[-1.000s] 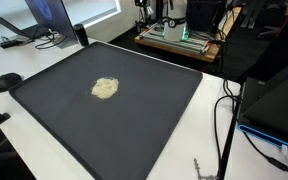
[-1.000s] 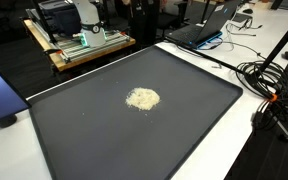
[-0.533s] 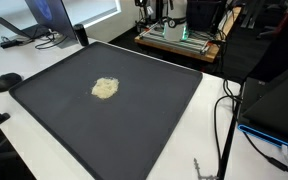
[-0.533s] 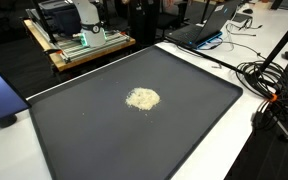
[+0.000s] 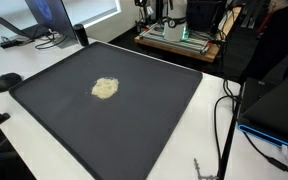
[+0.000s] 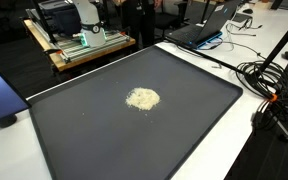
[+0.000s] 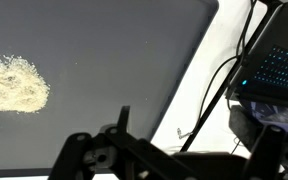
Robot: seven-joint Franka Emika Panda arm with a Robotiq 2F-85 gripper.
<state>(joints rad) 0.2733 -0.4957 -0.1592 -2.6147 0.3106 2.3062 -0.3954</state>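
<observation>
A small pile of pale crumbly grains (image 5: pixel 105 88) lies on a large black mat (image 5: pixel 144 120) on a white table; it shows in both exterior views (image 6: pixel 142 98). In the wrist view the pile (image 7: pixel 12 83) is at the left and the mat (image 7: pixel 114 40) fills the upper left. My gripper (image 7: pixel 184 165) shows only as dark shapes along the bottom edge of the wrist view, high above the mat's edge, fingers spread apart and empty. The gripper is not visible in either exterior view.
Black cables (image 5: pixel 224 110) (image 6: pixel 266 78) run over the white table beside the mat. Laptops (image 5: pixel 44 15) (image 6: pixel 209 25) (image 7: pixel 279 70) stand near the mat's corners. A wooden cart with equipment (image 5: pixel 179 38) (image 6: pixel 84 45) stands behind. A small metal clip (image 7: pixel 184 130) lies on the table.
</observation>
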